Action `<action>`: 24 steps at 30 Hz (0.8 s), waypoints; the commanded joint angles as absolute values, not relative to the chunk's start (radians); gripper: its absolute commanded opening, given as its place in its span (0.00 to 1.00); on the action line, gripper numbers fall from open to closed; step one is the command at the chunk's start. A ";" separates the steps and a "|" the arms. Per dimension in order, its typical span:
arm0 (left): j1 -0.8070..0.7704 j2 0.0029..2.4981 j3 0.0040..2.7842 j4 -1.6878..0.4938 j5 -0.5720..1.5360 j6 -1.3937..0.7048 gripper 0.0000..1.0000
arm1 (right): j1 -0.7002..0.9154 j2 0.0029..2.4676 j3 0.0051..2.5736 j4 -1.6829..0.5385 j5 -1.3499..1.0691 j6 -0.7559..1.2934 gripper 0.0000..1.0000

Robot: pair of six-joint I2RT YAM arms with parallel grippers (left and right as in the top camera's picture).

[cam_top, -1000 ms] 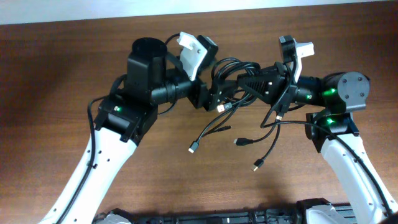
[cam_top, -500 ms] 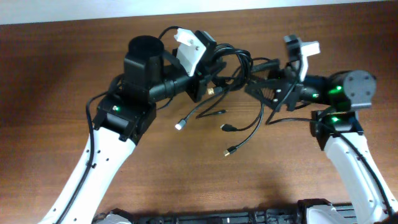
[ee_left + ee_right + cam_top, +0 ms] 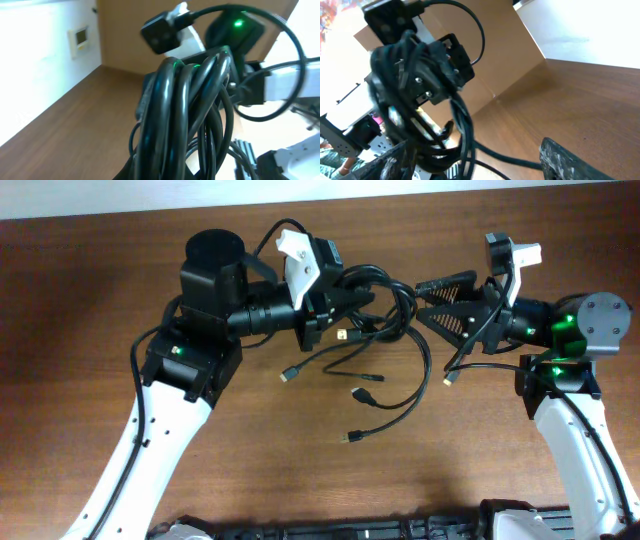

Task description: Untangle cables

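Progress: early. The cables (image 3: 392, 292) sit bunched in one clump betw. the two arms, above the table (image 3: 90, 270). L claw (image 3: 350, 305) is clamped narrow on the clump. L wrist view shows a tight multi-strand coil right at the lens, no strand freed. R claw (image 3: 421, 300) is wide, just beside the clump, gripping nothing. Several plug ends (image 3: 285, 375) trail loose below; can't tell if they touch the table. Left to do, in my judgement: nearly all, i.e. draw each cord out of the clump and lay them apart. Writing/brands: none legible. Only green status lights (image 3: 566, 330) lit.
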State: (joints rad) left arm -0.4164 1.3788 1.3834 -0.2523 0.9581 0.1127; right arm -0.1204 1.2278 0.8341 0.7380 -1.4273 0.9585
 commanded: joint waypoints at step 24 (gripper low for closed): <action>-0.502 1.378 1.392 -0.134 0.812 0.014 0.00 | -0.124 1.213 0.843 0.742 -1.509 0.955 0.74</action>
State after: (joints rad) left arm -0.5014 1.3792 1.3834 -0.1528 0.8539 0.0490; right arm -0.1204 1.2274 0.8341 0.7380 -1.4693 0.9607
